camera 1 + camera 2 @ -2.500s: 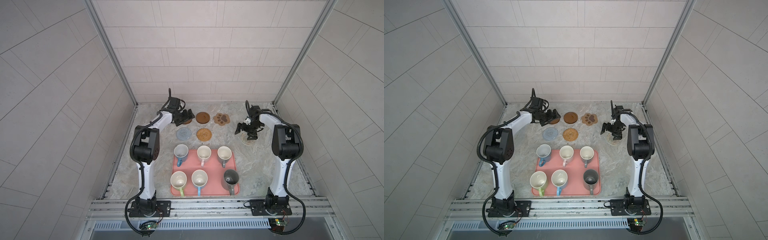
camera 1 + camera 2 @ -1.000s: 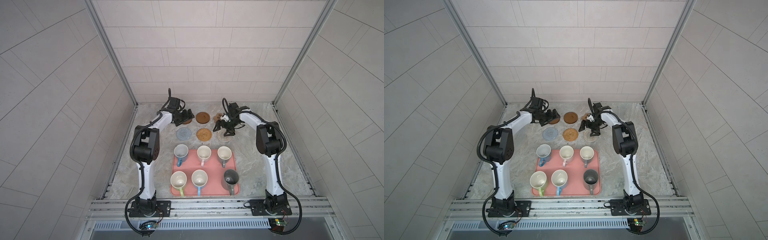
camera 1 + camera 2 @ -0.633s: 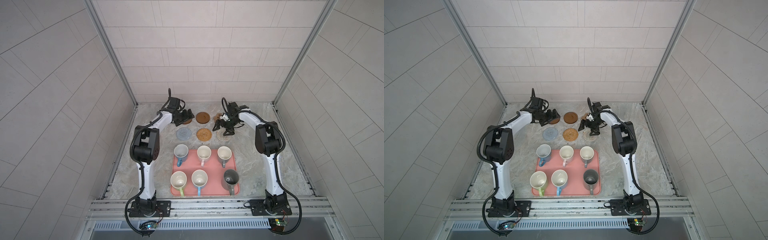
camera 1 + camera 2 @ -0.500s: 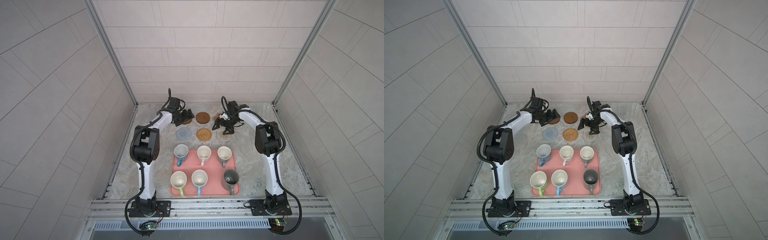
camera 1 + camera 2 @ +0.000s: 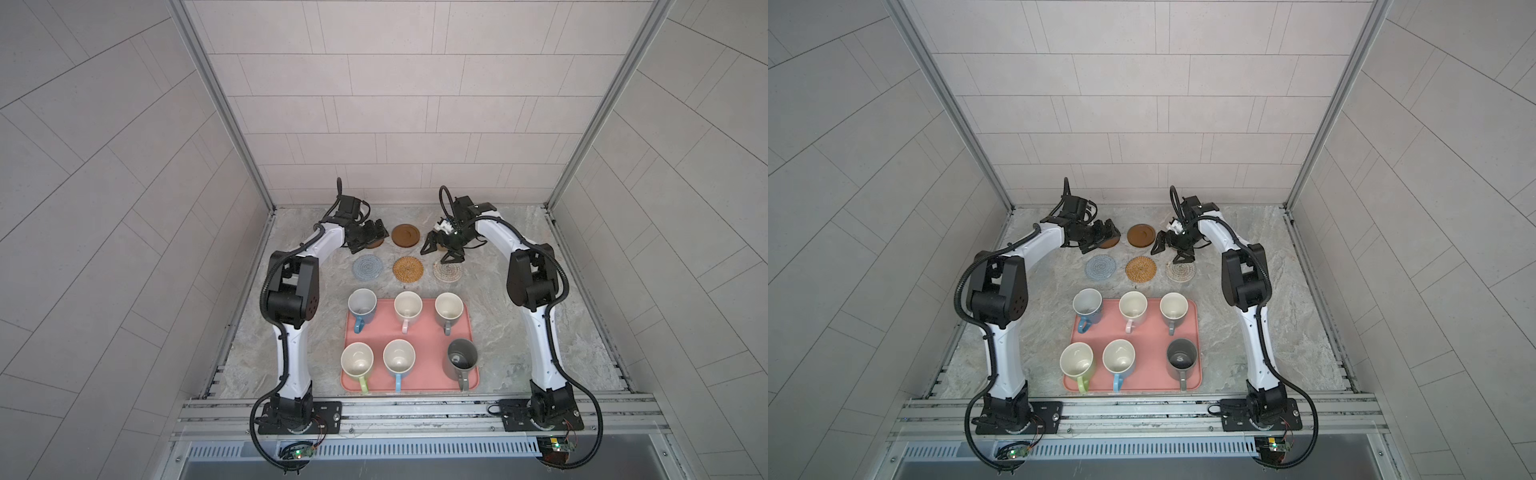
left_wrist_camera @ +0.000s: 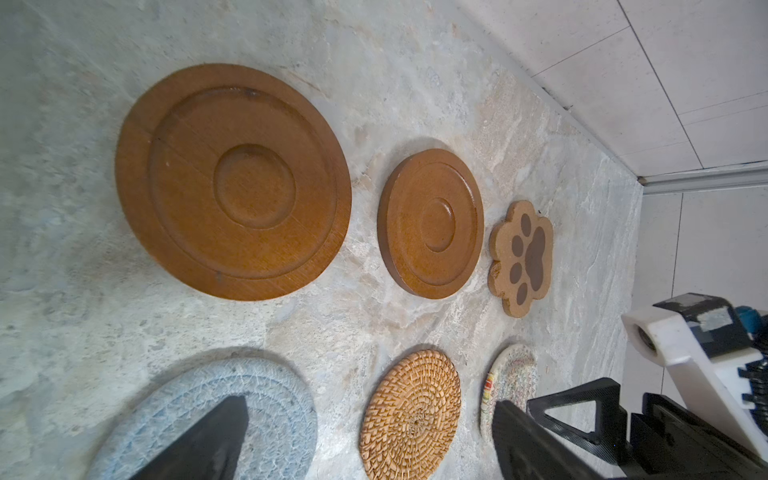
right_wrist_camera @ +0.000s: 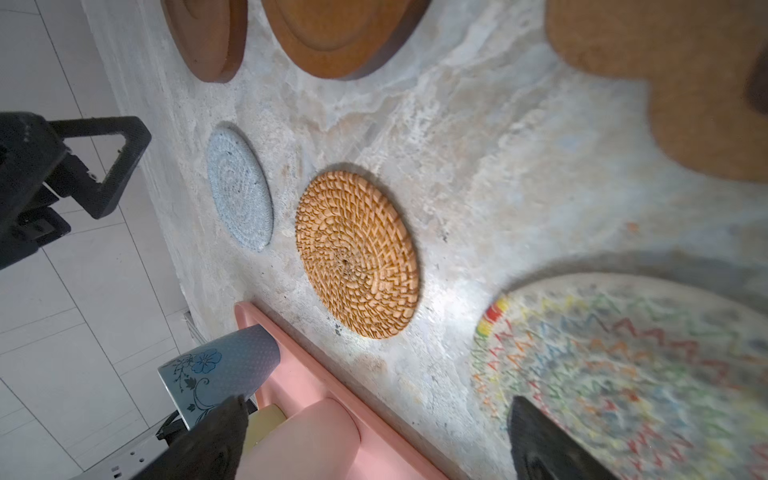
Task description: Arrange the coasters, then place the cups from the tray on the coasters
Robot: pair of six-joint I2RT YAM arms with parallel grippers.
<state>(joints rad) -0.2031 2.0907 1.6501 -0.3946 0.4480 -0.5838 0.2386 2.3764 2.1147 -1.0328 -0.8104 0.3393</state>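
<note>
The coasters lie in two rows behind the tray (image 5: 419, 332). The front row holds the grey-blue crochet one (image 5: 368, 267), the rattan one (image 5: 408, 269) and the pale woven one (image 5: 447, 271). Behind them are two wooden discs (image 5: 405, 235) (image 6: 232, 183) and the paw-shaped one (image 6: 523, 257). My left gripper (image 5: 368, 237) hangs open over the left disc. My right gripper (image 5: 440, 253) stands open and empty between the paw and the woven coaster (image 7: 623, 365), hiding the paw in both top views. Several cups stand on the tray, among them blue (image 5: 361, 302), pink (image 5: 408, 305) and dark grey (image 5: 461, 358).
Tiled walls close in the marble floor on the left, the back and the right. Both arm bases sit on a metal rail (image 5: 415, 409) in front of the tray. Bare floor lies on either side of the tray.
My right gripper has swung left from the right side, and the pale woven coaster now lies beside the rattan one. In the last second it has barely shifted. The left arm has not moved.
</note>
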